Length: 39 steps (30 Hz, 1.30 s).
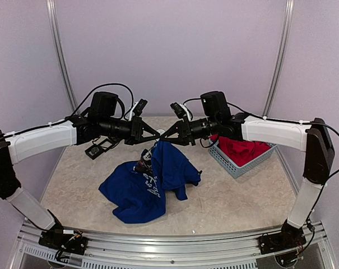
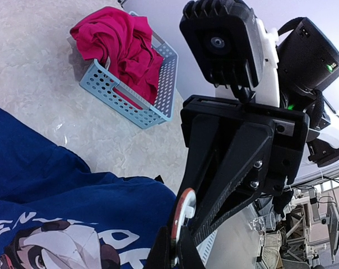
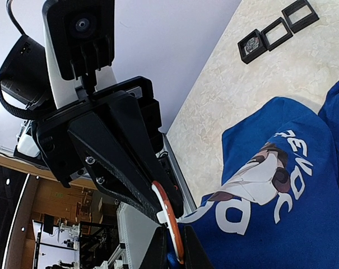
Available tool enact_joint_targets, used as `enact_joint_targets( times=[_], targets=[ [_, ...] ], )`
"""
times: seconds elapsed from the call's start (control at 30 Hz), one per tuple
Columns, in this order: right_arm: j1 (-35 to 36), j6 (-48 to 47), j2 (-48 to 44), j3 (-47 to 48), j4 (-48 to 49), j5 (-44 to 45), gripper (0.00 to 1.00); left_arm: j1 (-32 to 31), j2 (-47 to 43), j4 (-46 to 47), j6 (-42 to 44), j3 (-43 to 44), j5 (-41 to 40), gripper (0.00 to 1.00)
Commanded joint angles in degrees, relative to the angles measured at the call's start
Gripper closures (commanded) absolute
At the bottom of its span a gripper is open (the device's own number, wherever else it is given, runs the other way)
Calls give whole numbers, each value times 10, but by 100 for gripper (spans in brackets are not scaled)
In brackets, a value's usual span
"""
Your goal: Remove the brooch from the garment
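Note:
The royal-blue T-shirt (image 1: 144, 188) with its white-lettered print lies crumpled mid-table, one fold pulled up to the grippers. My left gripper (image 1: 156, 136) and right gripper (image 1: 164, 136) meet tip to tip above it. Between them is the brooch, a round white disc with a red-orange rim, seen edge-on in the left wrist view (image 2: 184, 213) and in the right wrist view (image 3: 168, 221). The left gripper (image 2: 173, 255) is shut on its rim. The right gripper (image 3: 173, 255) is shut on its rim together with a bit of blue cloth (image 3: 281, 224). The shirt print (image 2: 51, 244) hangs just below.
A pale blue basket (image 1: 232, 166) holding a red garment (image 1: 243, 148) stands at the right rear, also in the left wrist view (image 2: 133, 109). Small black square boxes (image 1: 99, 148) lie at the left rear, also in the right wrist view (image 3: 275, 27). A metal rail runs along the near edge.

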Motion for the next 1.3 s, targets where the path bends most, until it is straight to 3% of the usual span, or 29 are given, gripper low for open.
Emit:
enact_joint_targets(
  times=[0.0,0.47,0.87,1.0,1.13,1.27],
  targets=[
    [-40,8,65,-27,-85,130,100,-29,-18,47,5,65,107,100],
    [-51,-83,130,79,-165,120,97,-43,14,4,33,107,127,100],
    [-54,-123,72,82,-96,43,73,5,-16,25,0,35,106,100],
    [-54,-128,35,68,-53,0,60,11,-18,16,1,29,98,100],
    [-58,-105,4,51,-3,-26,49,12,-22,32,-6,19,94,100],
    [-59,-68,-11,27,49,-31,45,12,-27,57,-17,8,90,100]
  ],
)
